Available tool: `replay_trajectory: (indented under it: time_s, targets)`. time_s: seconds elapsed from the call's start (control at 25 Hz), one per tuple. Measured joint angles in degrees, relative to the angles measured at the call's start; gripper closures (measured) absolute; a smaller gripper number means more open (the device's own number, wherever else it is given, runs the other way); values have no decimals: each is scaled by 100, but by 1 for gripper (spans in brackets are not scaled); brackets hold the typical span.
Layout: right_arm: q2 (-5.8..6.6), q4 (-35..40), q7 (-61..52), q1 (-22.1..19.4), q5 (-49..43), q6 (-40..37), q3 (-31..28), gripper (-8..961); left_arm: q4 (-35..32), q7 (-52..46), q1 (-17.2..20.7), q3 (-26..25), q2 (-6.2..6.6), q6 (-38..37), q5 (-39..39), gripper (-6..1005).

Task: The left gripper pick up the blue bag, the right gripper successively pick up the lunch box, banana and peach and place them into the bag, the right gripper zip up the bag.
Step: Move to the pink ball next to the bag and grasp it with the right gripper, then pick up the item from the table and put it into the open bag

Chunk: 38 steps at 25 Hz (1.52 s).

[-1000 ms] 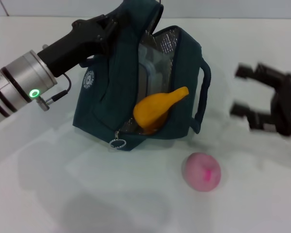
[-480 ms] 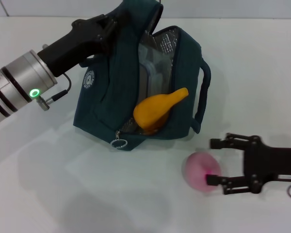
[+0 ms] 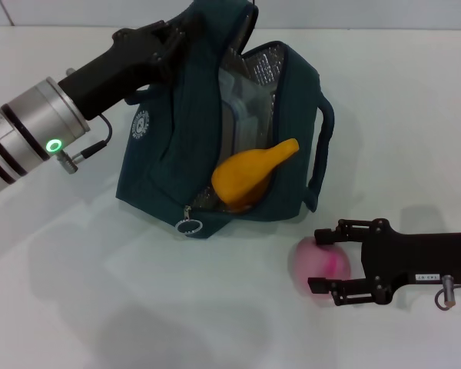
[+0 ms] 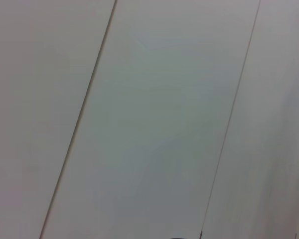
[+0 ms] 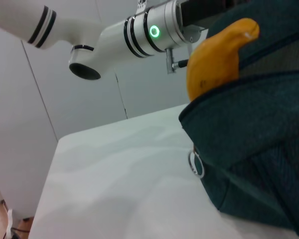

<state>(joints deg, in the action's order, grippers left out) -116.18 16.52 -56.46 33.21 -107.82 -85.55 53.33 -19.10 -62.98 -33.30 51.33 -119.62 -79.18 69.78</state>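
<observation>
Pink peach [image 3: 320, 265] on the white table [image 3: 138, 307], my right gripper [image 3: 321, 261] now spread open around it, nearer than half a second ago, left gripper [image 3: 173, 38] clamped on blue bag [image 3: 165, 169], banana [image 3: 250, 173] and lunch box [image 3: 238, 108] inside, right wrist: banana [image 5: 214, 59], zipper ring [image 5: 195, 164], left wrist: blank panels only.

My work lies on a white table [image 3: 138, 307]; beyond its far edge I see a pale panelled wall [image 4: 154, 119] with thin seams.
</observation>
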Motion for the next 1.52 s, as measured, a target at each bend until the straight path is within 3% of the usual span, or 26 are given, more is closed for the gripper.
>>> replay_trajectory:
  time_s: [0.08,0.44,0.72,0.92,1.16,1.36,1.4,1.52]
  targets:
    - [0,17,-25,10,-28,20,33,170,1,6,-8,0,0,0,0,961]
    - [29,181,-298,19,-48,32,167,398,1,25,-5,0,7,-1,0,961]
    - [59,595,-302,-249,29,-183,106,574,-21,24,31,0,12,-1,0,961]
    - [100,1341,-301,-840,645,-544,97,753,-20,25,54,0,19,-2,0,961]
    - [137,1592,-121,-1220,2115,-1038,90,793,-52,35,122,0,18,-10,0,961]
    - [96,1557,-244,-921,2877,-1186,121,830,-52,40,96,4,17,-6,0,961]
    - [93,1535,-543,-581,2908,-1167,145,838,-52,41,85,9,18,-5,1,961]
    - [92,1533,-867,-224,2879,-1101,152,865,-51,41,51,21,17,0,0,960]
